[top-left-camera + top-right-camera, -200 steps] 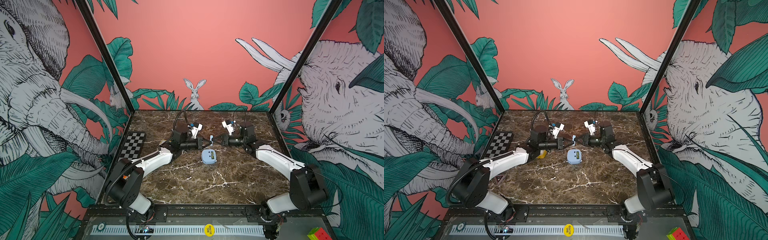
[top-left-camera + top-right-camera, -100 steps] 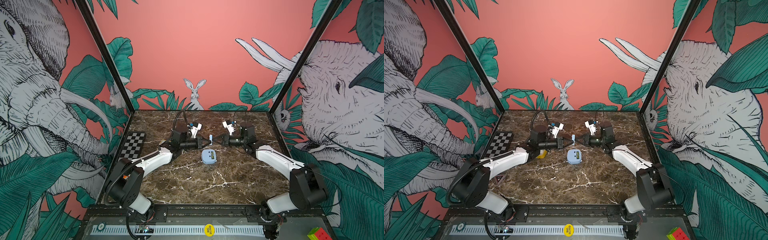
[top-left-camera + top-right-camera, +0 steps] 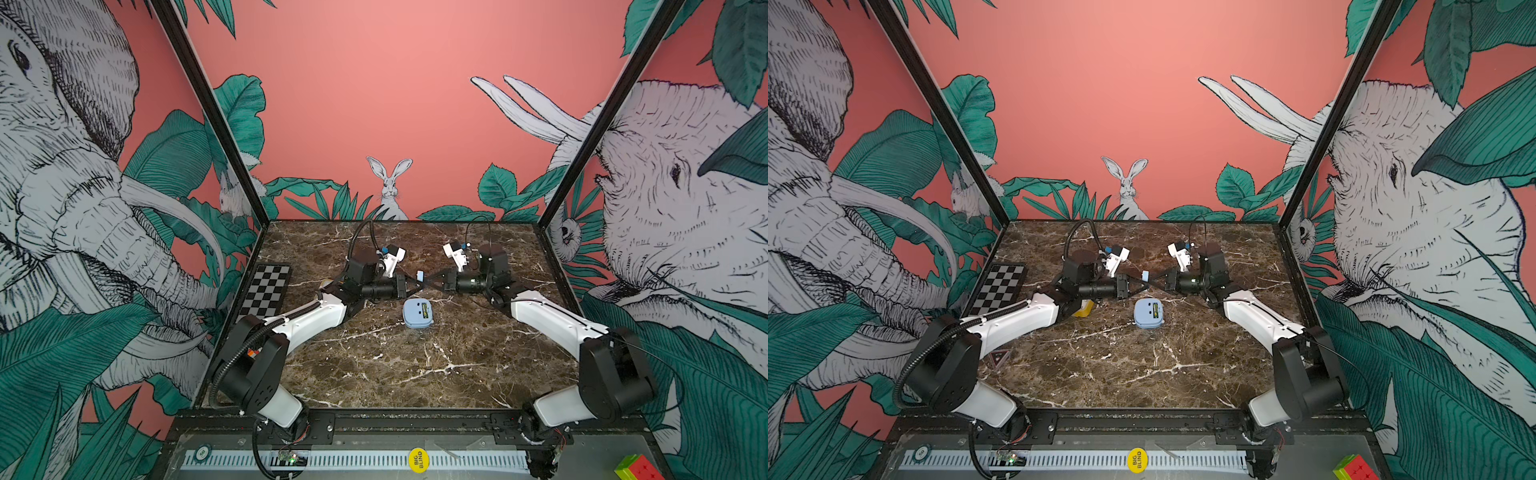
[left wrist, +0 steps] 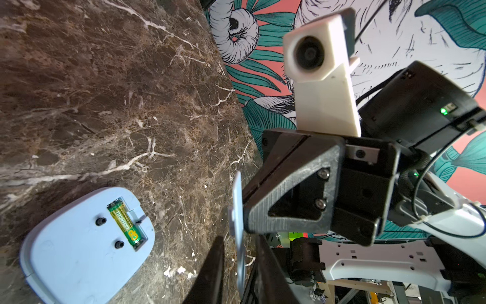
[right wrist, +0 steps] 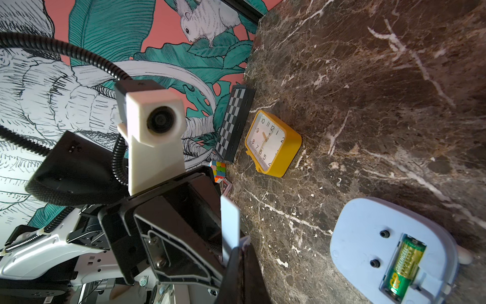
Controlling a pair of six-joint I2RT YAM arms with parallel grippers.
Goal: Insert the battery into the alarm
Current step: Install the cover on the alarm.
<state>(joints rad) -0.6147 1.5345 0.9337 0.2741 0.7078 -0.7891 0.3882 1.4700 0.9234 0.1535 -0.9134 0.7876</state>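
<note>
Battery (image 3: 424, 309) looks already home, folks. In both top views it shows as a yellow-green strip in the back of the blue alarm (image 3: 417, 314), which lies face down near the middle of the marble table (image 3: 374, 374). Just off the alarm's 12 o'clock, the left gripper (image 3: 415, 283) and right gripper (image 3: 430, 281) meet tip to tip around a small pale cover (image 3: 419, 274). It's too tiny here for us to read the jaws. A yellow clock (image 3: 1084, 309) peeks out at the alarm's 9 o'clock, mostly hidden by the left arm.

Left wrist view: the left gripper's own fingers (image 4: 210, 271) stand slightly parted either side of the cover (image 4: 238, 210), with a sliver of gap each side, so we reckon it grips nothing. The right gripper (image 4: 243, 200) is clamped tight on the cover's edge. Below, the battery bay (image 4: 132, 209) is uncovered, with the battery (image 4: 126, 223) lying in it.

Right wrist view: same story. The right gripper's fingers (image 5: 247, 276) are pressed shut on the cover (image 5: 230, 223), and the alarm (image 5: 368, 237) is close by.

So we judge the step in hand is passing the cover to the right arm. Next, the left should back off clear. Then the right carries the cover down, lines it up with the bay and presses it in without nudging the alarm.

Hard to make out: the cover's tabs, which way the battery's ends face, and whether it sits fully down.
</note>
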